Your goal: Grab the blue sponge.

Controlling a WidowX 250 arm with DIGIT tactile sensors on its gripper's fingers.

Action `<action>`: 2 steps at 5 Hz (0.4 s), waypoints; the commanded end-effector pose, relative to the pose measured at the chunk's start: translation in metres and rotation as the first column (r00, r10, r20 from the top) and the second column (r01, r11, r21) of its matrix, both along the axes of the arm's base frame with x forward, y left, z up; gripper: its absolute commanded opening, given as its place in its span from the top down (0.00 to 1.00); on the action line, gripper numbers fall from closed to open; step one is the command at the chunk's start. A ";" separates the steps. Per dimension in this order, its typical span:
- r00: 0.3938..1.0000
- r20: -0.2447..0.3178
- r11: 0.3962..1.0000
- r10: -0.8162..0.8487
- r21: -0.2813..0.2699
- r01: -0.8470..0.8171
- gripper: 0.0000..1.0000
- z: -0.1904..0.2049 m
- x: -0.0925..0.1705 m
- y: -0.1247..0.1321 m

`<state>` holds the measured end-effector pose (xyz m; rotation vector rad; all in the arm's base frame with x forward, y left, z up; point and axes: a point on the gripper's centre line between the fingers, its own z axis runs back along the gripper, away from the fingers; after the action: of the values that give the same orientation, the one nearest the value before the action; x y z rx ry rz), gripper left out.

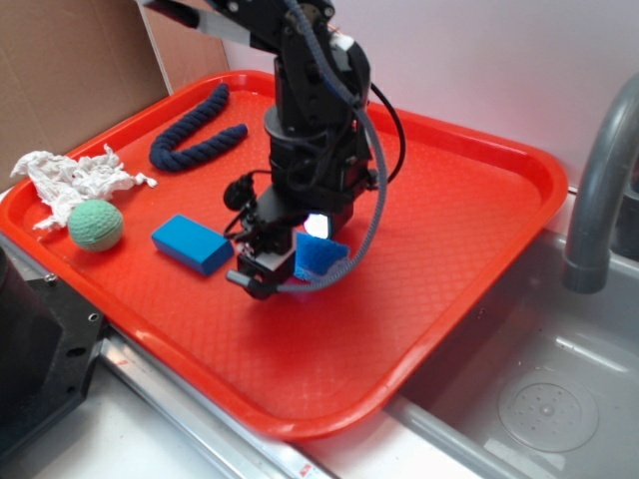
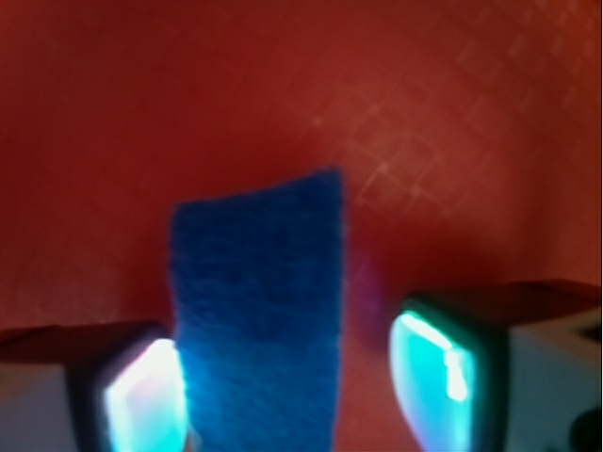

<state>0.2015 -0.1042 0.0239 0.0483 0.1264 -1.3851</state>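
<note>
Checking the scene, biggest item first:

Tray: red plastic tray (image 1: 469, 200) carried everything in play; a steel sink (image 1: 539, 399) and grey faucet (image 1: 599, 200) sat to its right in the exterior view.

Arm: black WidowX stood over the tray middle, gripper (image 1: 285, 267) angled down and close to the tray floor.

Rope: dark navy rope (image 1: 190, 135) lay curled at the far left of the tray, well apart from the gripper.

Paper: crumpled white paper (image 1: 75, 180) lay at the left rim, with the green ball (image 1: 96, 225) just beside it.

Blue block: smooth, sharp-edged blue block (image 1: 192, 243) lay flat just left of the gripper, apart from it. Not the target.

Blue sponge: blue sponge (image 2: 259, 311) stood between the fingers; fuzzy deep-blue face showed in the wrist view, and a corner stuck out to the right of the fingers in the exterior view.

Jaws: parted wider than the sponge. Left pad sat against or just beside it; a clear gap remained on the right side. No squeeze visible, so I couldn't call it held.

Handling: looked light, soft, compressible, rough enough not to slip. It would likely buckle if pinched at a corner.

Grip point: across the narrow width, mid-body.
</note>
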 end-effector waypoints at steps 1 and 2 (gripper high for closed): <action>0.999 0.046 1.000 0.005 -0.007 -0.005 1.00 0.014 -0.018 -0.009; 0.968 0.016 0.968 0.252 0.011 -0.252 1.00 0.064 -0.029 0.020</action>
<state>0.1758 -0.0760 0.0819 0.0465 0.1688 -1.1370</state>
